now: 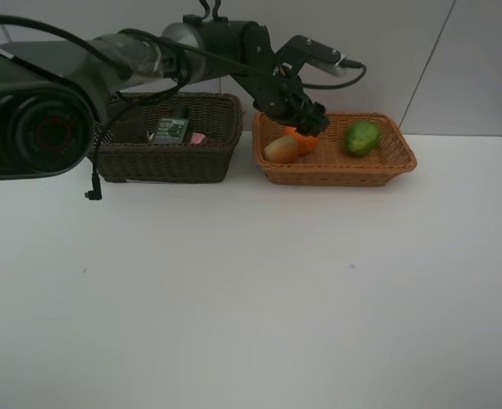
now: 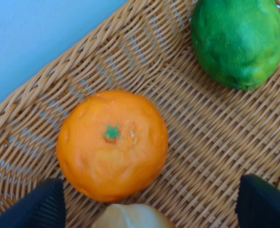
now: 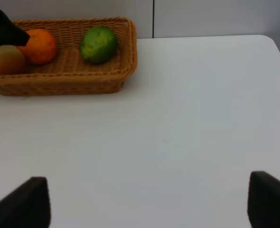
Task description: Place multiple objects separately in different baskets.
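Note:
The orange [image 2: 112, 145] lies on the floor of the light tan basket [image 1: 378, 170], next to the peach-like fruit [image 1: 280, 149]. The green lime-like fruit [image 1: 362, 137] lies further right in the same basket. My left gripper [image 1: 308, 126] hovers just above the orange, open and empty, with its fingertips [image 2: 40, 209] wide apart. The dark brown basket [image 1: 165, 164] holds the dark grey labelled bottle [image 1: 170, 129] and the pink bottle [image 1: 198, 138]. I cannot make out the mauve cup. My right gripper [image 3: 147, 202] is open and empty over the bare table.
The white table [image 1: 251, 298] spreads out in front of both baskets. The baskets stand side by side at the table's back edge, by the wall. A black cable [image 1: 95, 175] hangs from the left arm in front of the dark basket. The right arm is out of the exterior view.

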`<state>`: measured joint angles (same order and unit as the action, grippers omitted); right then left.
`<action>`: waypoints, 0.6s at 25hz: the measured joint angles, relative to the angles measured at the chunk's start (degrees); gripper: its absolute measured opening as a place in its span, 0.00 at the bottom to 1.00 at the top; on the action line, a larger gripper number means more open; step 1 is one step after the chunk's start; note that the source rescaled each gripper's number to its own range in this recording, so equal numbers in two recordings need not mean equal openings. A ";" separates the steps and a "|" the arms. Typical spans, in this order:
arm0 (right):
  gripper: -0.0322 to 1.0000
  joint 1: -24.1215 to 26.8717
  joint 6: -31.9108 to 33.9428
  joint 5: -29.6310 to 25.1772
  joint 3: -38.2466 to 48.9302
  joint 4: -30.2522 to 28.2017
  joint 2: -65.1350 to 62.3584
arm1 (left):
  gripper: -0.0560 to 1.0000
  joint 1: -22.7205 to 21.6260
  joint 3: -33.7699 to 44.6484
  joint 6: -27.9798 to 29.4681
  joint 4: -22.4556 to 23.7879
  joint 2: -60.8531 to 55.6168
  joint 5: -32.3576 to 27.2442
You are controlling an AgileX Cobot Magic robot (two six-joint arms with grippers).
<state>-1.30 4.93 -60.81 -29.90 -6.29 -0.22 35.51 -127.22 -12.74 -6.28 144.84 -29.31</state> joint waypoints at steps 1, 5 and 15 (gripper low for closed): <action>0.80 0.00 0.00 0.00 0.00 0.00 0.00 | 0.94 0.05 0.00 0.00 0.00 0.00 0.00; 0.80 0.00 0.00 0.00 0.00 0.00 0.00 | 0.94 0.73 0.00 0.00 0.31 0.00 -0.67; 0.80 0.00 0.00 0.00 0.00 0.00 0.00 | 0.94 2.75 0.00 0.58 3.24 -7.57 -17.81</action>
<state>-1.30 4.93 -60.81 -29.90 -6.29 -0.22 38.26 -127.22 -12.16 -3.04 137.26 -47.12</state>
